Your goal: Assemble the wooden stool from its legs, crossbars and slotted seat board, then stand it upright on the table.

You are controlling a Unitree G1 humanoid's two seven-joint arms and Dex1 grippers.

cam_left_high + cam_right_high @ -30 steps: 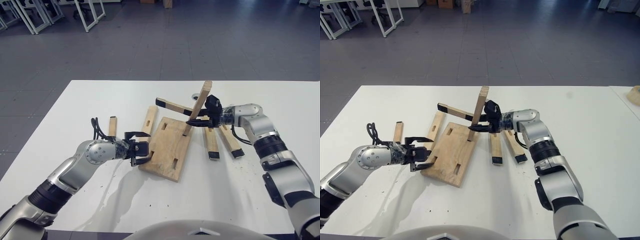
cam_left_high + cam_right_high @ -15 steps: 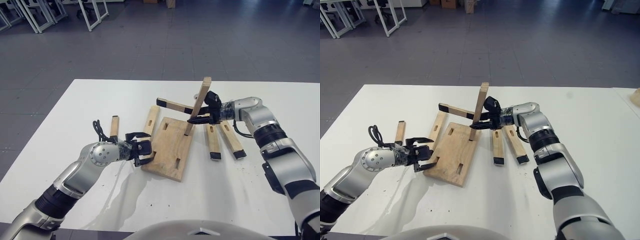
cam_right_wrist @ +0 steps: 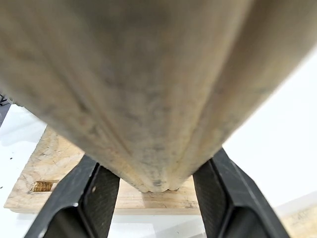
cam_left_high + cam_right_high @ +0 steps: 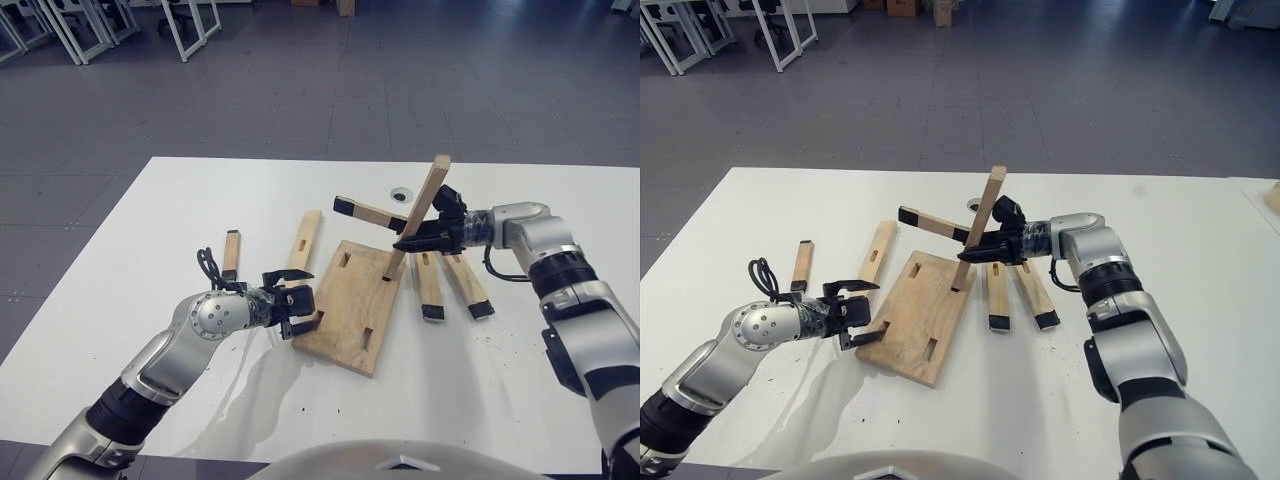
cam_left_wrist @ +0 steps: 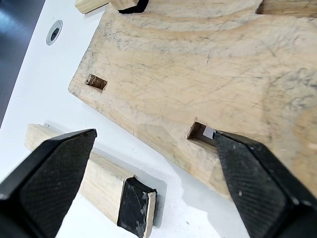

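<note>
Short crossbar (image 4: pixel 230 251) lies flat on the left of the table (image 4: pixel 140 230). My left gripper (image 4: pixel 299 300) sits at the seat board's left edge, fingers spread, grasping nothing. The seat board (image 4: pixel 350 320) lies flat mid-table, slots up, with a slotted leg (image 4: pixel 304 240) just behind its left corner. My right gripper (image 4: pixel 408 243) is clenched on a leg (image 4: pixel 424 208), which is tilted with its lower end at a board slot. Two legs (image 4: pixel 428 287) (image 4: pixel 468 288) lie flat to the right of the board.

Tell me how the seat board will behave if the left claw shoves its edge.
The seat board looks a thick solid plank: probably stiff, fairly heavy. Lying on the smooth table, it would likely slide or pivot, not tip. The leg the right claw holds against it may resist.
</note>
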